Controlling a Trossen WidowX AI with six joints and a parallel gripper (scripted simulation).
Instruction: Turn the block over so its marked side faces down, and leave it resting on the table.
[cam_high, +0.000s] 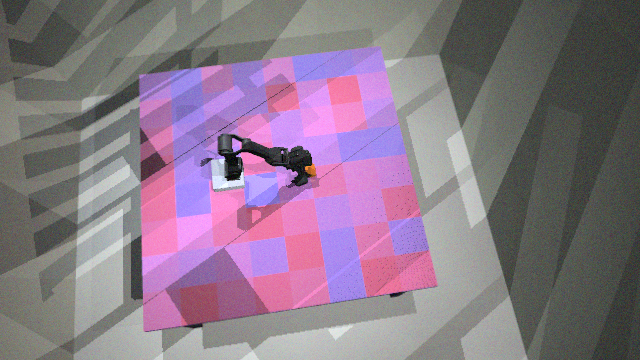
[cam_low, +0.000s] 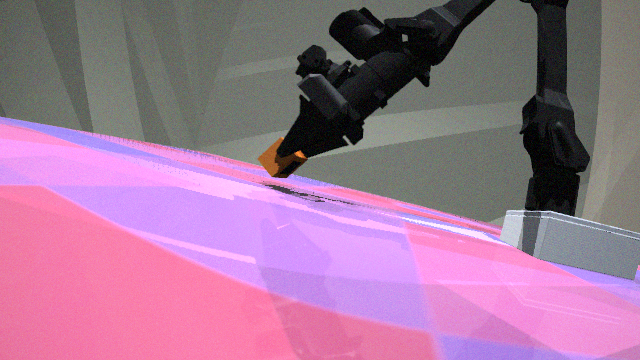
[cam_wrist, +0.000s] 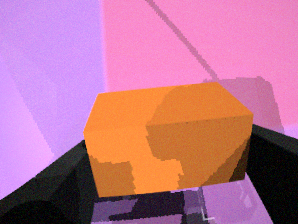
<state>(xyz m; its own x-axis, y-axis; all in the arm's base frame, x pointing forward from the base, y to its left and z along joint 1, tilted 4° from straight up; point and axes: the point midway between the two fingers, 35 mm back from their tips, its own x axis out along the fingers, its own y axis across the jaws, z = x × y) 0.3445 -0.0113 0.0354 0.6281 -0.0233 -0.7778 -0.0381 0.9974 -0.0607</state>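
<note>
An orange block is held between my gripper's fingers. The gripper is shut on it and tilted forward, with the block a little above the pink and purple table. In the wrist view the block fills the middle, tipped so two faces show. I see no mark on the faces in view. The black fingers flank it left and right.
The arm's grey base block stands on the table left of the gripper in the top view. The table's edges lie far from the block. Grey patterned walls surround the table.
</note>
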